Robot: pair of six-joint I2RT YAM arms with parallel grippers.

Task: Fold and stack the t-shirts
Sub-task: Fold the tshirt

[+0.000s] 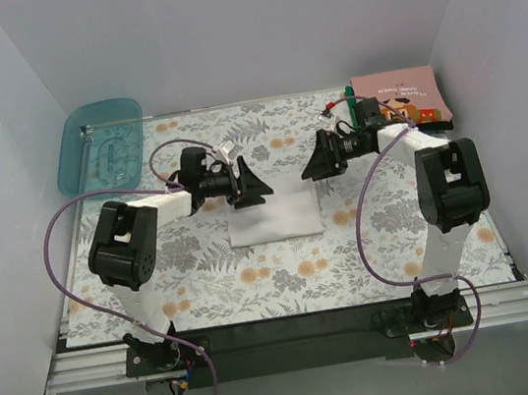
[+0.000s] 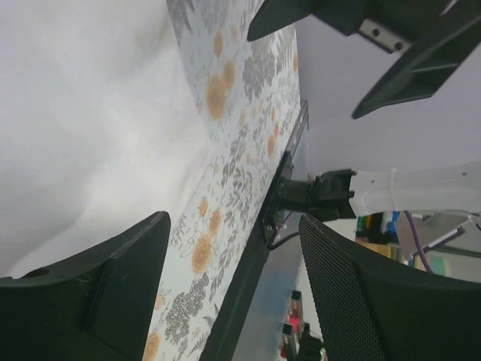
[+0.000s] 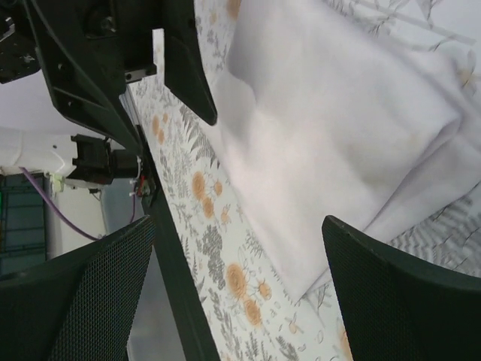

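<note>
Top external view: folded white t-shirt point(image 1: 274, 221) lies with long axis left-right. Left gripper point(image 1: 255, 187), jaws parted and empty, hangs over its far-left corner, marginally nearer; right gripper point(image 1: 317, 164), jaws wide and empty, sits beside its far-right corner.

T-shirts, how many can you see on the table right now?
2. A folded white t-shirt lies in the middle; a salmon-pink t-shirt sits folded at the far right corner. More could be hidden beneath the pink one.
</note>
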